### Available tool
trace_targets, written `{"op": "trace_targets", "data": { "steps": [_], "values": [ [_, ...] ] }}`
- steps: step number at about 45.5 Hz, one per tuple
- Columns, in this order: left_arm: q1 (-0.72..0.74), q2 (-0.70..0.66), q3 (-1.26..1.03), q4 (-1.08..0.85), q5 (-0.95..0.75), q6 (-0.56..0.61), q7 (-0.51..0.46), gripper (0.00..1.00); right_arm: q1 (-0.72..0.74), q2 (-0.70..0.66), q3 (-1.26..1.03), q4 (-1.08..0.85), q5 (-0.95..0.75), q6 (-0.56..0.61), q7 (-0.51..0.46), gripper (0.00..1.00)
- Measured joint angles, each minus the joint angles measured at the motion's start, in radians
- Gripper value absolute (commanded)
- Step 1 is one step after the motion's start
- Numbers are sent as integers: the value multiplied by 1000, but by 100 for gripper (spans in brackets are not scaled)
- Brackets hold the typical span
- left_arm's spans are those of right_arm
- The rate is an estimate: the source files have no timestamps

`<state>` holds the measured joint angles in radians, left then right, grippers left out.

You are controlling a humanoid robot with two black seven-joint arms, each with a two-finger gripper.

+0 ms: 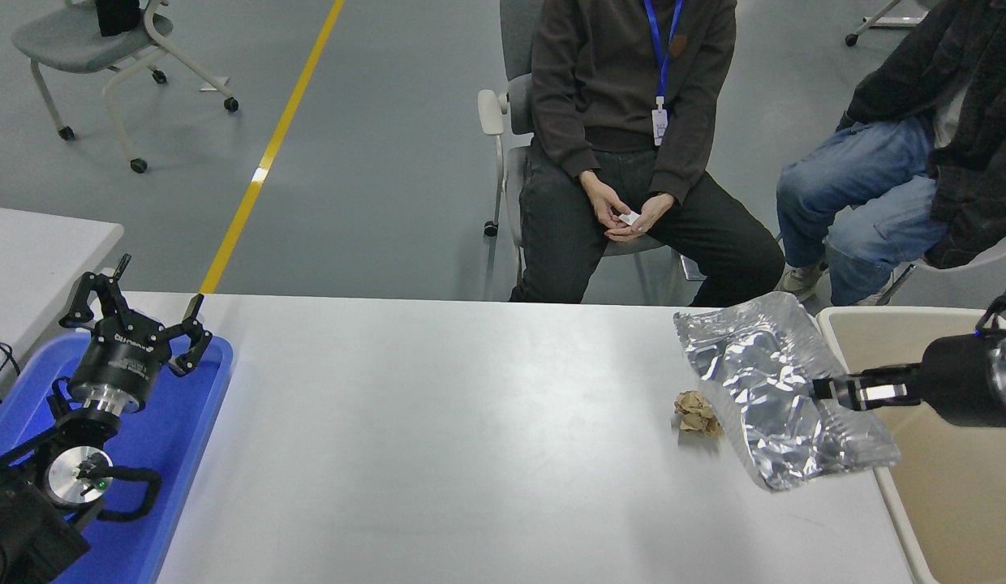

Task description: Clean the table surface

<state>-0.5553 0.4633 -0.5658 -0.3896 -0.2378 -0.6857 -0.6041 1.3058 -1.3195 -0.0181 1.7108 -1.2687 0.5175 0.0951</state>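
The right gripper (823,388) comes in from the right edge, jaws clamped on a crinkled silver foil bag (775,389) held above the worktop's (438,454) far right corner, overlapping the rim of the beige bin (957,487). A crumpled brown paper wad (698,413) lies on the worktop just beside it. The left gripper (134,312) sits parked over the blue tray (174,454), jaws spread wide.

The right gripper (827,388) holds a silver foil bag (783,401) above the table surface (438,438). A crumpled brown paper ball (698,413) lies beside it
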Motion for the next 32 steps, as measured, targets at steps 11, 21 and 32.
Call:
{"op": "trace_targets", "data": {
  "steps": [11,21,32],
  "values": [
    [0,0,0,0,0,0,0,100,56,-51,13,-8,12,40,-1,0],
    [0,0,0,0,0,0,0,100,61,-104,4,-56,17,35,-1,0],
    [0,0,0,0,0,0,0,100,51,-139,-2,-110,73,-5,-1,0]
  ]
}}
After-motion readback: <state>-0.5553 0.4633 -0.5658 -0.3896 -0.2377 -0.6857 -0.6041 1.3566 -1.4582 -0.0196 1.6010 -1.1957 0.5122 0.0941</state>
